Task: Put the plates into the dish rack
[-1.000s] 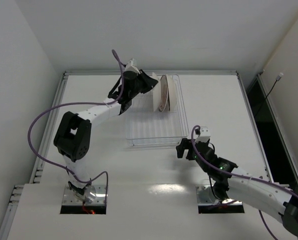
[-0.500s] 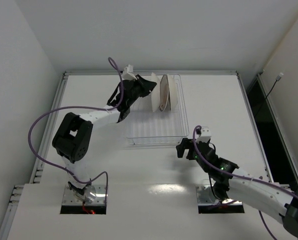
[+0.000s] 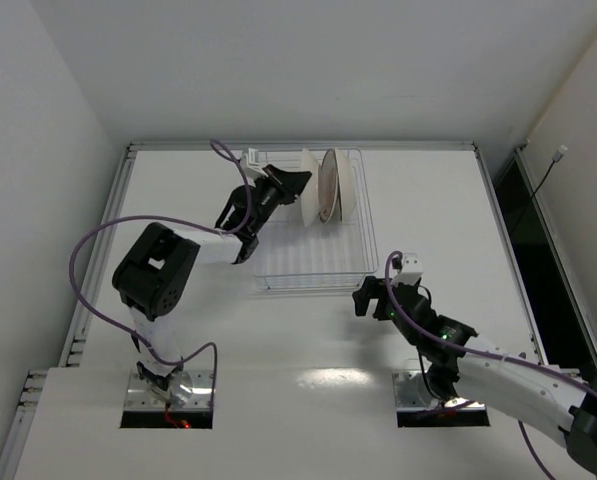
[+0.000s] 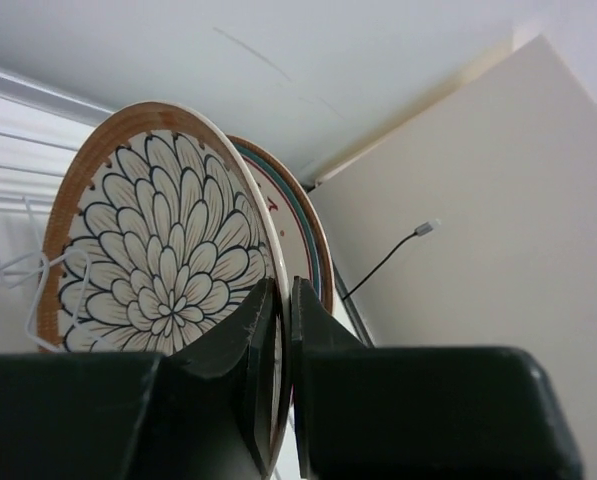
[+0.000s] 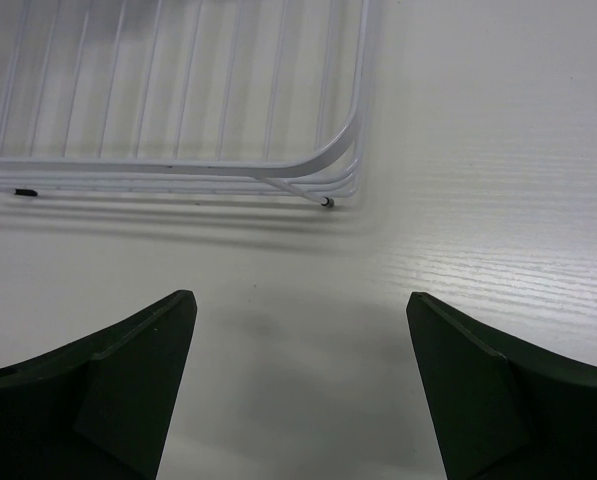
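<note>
The left arm's elbow swings in toward the dish rack [image 3: 310,268] and its wrist dips over the last second. The left gripper [image 3: 292,183] now sits lower against the rack's far left end than it did a moment ago. Its fingers are pressed almost together, and the left wrist view shows why: the brown rim of the petal-patterned plate [image 4: 158,250] runs straight down into the thin slit between them, so it looks like a pinch on that rim rather than an empty close. The plate itself barely shifts through all this and stands on edge at the far end of the rack. A second plate [image 4: 306,232] stands right behind it, and the overhead view shows a third [image 3: 347,185] just beyond. That reads as the last plate being eased down into its slot, upright and in line with its neighbours. If so, the loading is all but done, and what remains is for the fingers to let go and back away without tipping the row. The right gripper [image 5: 298,335] hasn't budged. It hangs with its fingers spread wide and nothing between them, low over the bare table [image 5: 458,150] just off the rack's near right corner.
</note>
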Motion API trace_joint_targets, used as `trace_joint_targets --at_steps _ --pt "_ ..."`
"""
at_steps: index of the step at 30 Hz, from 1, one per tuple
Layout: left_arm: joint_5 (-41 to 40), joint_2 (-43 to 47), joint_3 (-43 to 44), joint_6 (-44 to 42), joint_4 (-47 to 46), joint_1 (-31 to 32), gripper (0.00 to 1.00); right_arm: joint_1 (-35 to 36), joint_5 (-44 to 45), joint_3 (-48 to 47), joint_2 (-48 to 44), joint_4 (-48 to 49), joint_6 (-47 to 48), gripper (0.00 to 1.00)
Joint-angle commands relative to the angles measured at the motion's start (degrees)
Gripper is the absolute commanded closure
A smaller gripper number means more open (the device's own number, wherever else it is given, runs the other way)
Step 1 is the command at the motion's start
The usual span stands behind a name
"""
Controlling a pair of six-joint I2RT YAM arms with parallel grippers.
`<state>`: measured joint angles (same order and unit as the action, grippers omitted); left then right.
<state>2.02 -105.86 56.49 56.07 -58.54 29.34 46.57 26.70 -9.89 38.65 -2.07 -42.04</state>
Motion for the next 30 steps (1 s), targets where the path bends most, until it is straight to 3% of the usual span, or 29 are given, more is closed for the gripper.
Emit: trace_joint_targets --at_steps 1,6,9,14,17,23,26,30 --pt "1.1 -2.6 1.6 6.3 -30.8 1.5 1.00 -0.2 0.1 -2.0 0.5 1.5 0.1 0.15" --pt "1.6 -9.8 4.7 14.7 -44.8 2.0 1.00 -0.2 0.1 -2.0 0.5 1.5 0.1 0.15" --pt "1.0 -11.8 5.4 15.9 -47.4 2.6 1.00 -0.2 0.1 -2.0 0.5 1.5 0.1 0.15" --pt "2.8 -8.8 5.9 11.7 -44.9 2.6 1.00 -0.2 0.1 -2.5 1.1 2.1 0.1 0.15" --pt "2.8 -5.9 6.4 5.8 -38.7 4.0 1.00 -0.2 0.1 -2.5 1.1 2.1 0.1 0.14" --pt "3.3 -4.6 9.7 2.1 -31.0 4.5 1.00 -0.2 -0.4 -2.5 1.6 2.1 0.1 0.14" --pt "4.0 -3.9 9.7 -1.0 -26.1 5.0 0.87 -0.2 -0.4 -2.5 1.6 2.1 0.1 0.14" --pt "5.2 -1.8 9.7 -3.6 -21.3 5.5 0.52 -0.2 -0.4 -2.5 1.6 2.1 0.1 0.14"
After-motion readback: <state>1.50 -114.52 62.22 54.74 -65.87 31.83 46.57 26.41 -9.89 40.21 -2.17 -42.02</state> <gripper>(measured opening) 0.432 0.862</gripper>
